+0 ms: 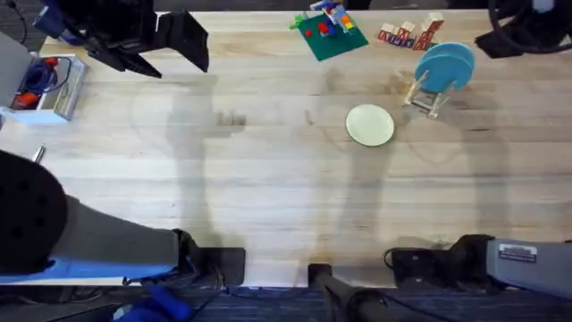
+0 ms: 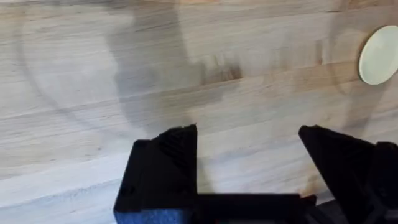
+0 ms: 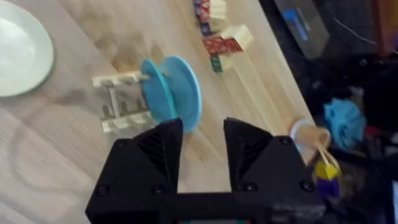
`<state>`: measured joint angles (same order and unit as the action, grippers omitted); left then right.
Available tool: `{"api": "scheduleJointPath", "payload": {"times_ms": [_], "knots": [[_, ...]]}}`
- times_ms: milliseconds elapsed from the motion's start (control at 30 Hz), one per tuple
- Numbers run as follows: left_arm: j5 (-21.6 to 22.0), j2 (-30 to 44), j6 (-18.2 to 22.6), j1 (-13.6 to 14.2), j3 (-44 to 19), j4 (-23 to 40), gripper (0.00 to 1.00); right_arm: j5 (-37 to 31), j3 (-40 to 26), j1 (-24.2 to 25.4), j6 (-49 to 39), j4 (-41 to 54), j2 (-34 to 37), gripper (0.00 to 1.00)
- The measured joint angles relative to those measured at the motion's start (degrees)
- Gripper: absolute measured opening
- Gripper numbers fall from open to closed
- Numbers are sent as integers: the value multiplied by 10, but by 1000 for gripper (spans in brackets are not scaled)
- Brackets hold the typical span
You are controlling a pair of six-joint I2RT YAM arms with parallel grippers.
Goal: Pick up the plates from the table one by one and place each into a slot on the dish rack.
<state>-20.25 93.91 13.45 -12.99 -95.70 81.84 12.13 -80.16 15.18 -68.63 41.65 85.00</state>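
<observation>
The pale yellow-green plate [image 1: 369, 124] lies flat on the table [image 1: 268, 179], just beside the dish rack [image 1: 427, 97] on its near left. From the left wrist camera it [image 2: 378, 55] shows as a pale disc far off across the planks, and from the right wrist camera it [image 3: 22, 48] sits close to the rack's wooden slats [image 3: 121, 102]. In the rack two blue plates [image 1: 445, 66] stand upright on edge, side by side; the right wrist view shows them [image 3: 171, 93] leaning slightly against the slats.

Behind the rack are lettered wooden blocks [image 1: 409, 34], and to their left a green board with bright toy bricks [image 1: 328, 29].

The left gripper [image 2: 247, 146] hangs over bare wood, its black fingers spread wide and holding nothing. The right gripper [image 3: 203, 146] hovers to the right of the rack with only a narrow gap between its fingers, and nothing in it.
</observation>
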Motion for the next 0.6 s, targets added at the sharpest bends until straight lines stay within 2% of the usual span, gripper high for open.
{"api": "scheduleJointPath", "payload": {"times_ms": [167, 200, 267, 300, 333, 400, 600], "knots": [[0, 0, 0, 0, 0, 0, 995, -33, 0, 0, 27, 18, -24, 444], [0, 0, 0, 0, 0, 0, 994, -37, 0, 0, 34, 28, -28, 485], [0, 0, 0, 0, 0, 0, 994, -42, 0, 0, 41, 50, -35, 721], [0, 0, 0, 0, 0, 0, 994, -45, 0, 0, 42, 62, -40, 878], [0, 0, 0, 0, 0, 0, 995, -46, 0, 0, 42, 70, -45, 961], [0, 0, 0, 0, 0, 0, 996, -49, 0, 0, 44, 80, -57, 992], [0, 0, 0, 0, 0, 0, 994, -48, -1, -1, 47, 81, -89, 995]]}}
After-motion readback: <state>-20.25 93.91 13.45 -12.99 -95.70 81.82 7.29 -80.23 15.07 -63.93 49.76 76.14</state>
